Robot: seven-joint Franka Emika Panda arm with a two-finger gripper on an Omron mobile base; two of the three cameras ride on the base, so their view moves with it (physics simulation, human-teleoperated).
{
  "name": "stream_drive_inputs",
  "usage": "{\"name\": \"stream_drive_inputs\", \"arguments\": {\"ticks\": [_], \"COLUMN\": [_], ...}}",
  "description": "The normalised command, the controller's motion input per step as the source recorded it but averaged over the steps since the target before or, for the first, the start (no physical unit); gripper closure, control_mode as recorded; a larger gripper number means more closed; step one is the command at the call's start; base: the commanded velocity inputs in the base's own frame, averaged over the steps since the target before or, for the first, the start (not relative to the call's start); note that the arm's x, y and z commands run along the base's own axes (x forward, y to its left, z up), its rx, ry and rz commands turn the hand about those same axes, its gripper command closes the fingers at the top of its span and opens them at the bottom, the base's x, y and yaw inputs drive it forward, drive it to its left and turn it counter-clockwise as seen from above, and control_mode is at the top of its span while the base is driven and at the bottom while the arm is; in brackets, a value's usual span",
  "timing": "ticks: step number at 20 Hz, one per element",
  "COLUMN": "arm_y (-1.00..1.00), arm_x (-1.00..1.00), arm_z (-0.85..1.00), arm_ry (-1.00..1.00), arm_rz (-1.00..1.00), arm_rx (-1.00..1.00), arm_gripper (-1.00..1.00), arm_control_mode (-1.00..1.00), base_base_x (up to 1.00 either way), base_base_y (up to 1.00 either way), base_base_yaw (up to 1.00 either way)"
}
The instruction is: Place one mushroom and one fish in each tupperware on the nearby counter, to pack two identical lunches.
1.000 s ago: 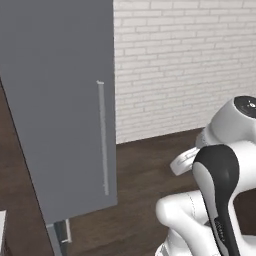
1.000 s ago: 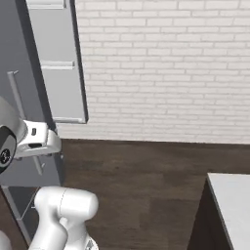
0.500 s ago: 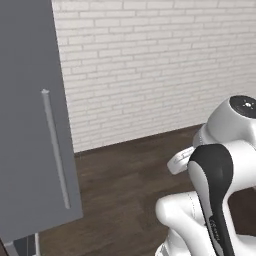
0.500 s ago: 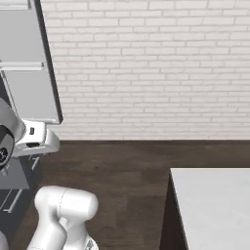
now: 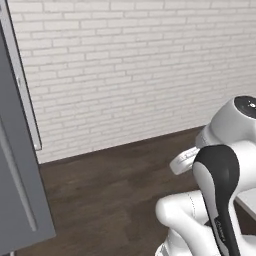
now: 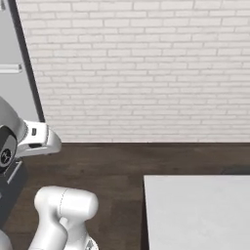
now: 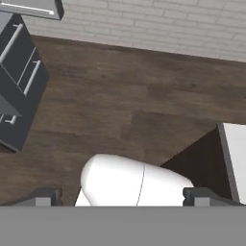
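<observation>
Our gripper [image 7: 122, 197] hangs wide open, holding nothing, over wood floor [image 7: 120, 96]. The counter [image 6: 195, 210] lies just right. We judge the fish slippery: pinch mid-body.

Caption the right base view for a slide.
White brick wall above dark wood floor, off-white counter at lower right.

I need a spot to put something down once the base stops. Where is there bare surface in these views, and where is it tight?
The off-white counter at lower right lies bare across its whole visible top, bordered by dark wood floor and brick wall beyond. The floor is open up to the wall. It is tighter on the left, beside the grey cabinet and its racks.
</observation>
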Motion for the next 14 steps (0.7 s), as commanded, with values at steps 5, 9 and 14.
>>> {"name": "stream_drive_inputs", "arguments": {"ticks": [5,9,14], "arm_y": [0.0,0.0,0.0], "arm_x": [0.0,0.0,0.0], "arm_z": [0.0,0.0,0.0], "arm_ry": [0.0,0.0,0.0], "arm_rz": [0.0,0.0,0.0], "arm_rx": [0.0,0.0,0.0], "arm_gripper": [-1.0,-1.0,-1.0], "arm_control_mode": [1.0,1.0,1.0], "base_base_x": [0.95,1.0,1.0], "base_base_y": [0.01,0.0,0.0], "base_base_yaw": [0.02,0.03,0.05]}}
